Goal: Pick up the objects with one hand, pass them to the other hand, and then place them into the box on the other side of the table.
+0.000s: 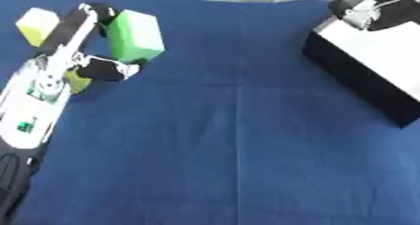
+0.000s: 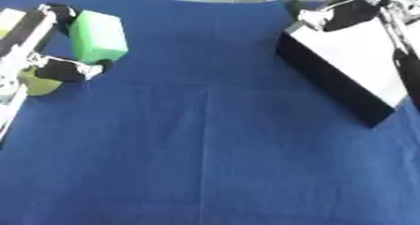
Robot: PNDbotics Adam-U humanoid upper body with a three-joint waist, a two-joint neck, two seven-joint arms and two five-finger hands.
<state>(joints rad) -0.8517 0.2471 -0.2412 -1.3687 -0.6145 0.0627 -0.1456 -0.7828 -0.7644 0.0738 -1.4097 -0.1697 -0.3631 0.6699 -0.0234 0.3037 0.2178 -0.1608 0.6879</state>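
The left robot hand (image 1: 86, 41) had its fingers curled around a green block (image 1: 135, 35) at the worktop's (image 1: 238, 139) far left; lifting cleanly meant avoiding the yellow block (image 1: 37, 25), while the right robot hand (image 2: 348, 8), fingers unclear, hovered over the box (image 2: 353, 64).

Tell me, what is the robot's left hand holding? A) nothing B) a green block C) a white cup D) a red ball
B: the left hand has its black fingers and thumb curled round the bright green rectangular block, at the left side of the blue cloth-covered table.
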